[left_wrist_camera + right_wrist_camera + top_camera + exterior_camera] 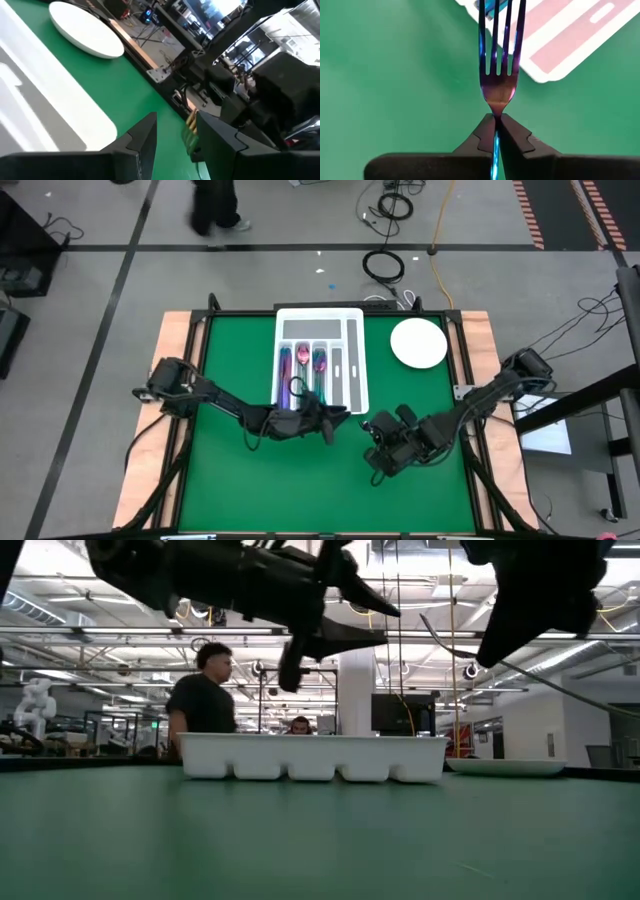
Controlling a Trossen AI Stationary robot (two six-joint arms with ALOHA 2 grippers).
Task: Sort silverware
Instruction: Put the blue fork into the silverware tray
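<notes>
My right gripper (496, 120) is shut on an iridescent fork (499, 75), whose tines point away from the fingers toward the near corner of the white tray (560, 55). In the high view this gripper (373, 430) hovers over the green table just right of the tray's near end. My left gripper (175, 120) is open and holds nothing. It hangs above the table at the tray's near end (327, 422). Several iridescent pieces (311, 360) lie in the compartments of the tray (350, 330). My right gripper pinches the fork between its two fingers at the neck (496, 111), just behind the base of the tines. The handle runs back between the fingers and is mostly hidden. The fork lies along the fingers, sticks out ahead of them and is lifted clear of the table.
A round white plate (418, 342) sits on the table's far right part, right of the tray. The two grippers hang close together near the table's middle. Bare green mat (230, 480) spreads along the near side. A person (203, 690) stands beyond the table's far edge.
</notes>
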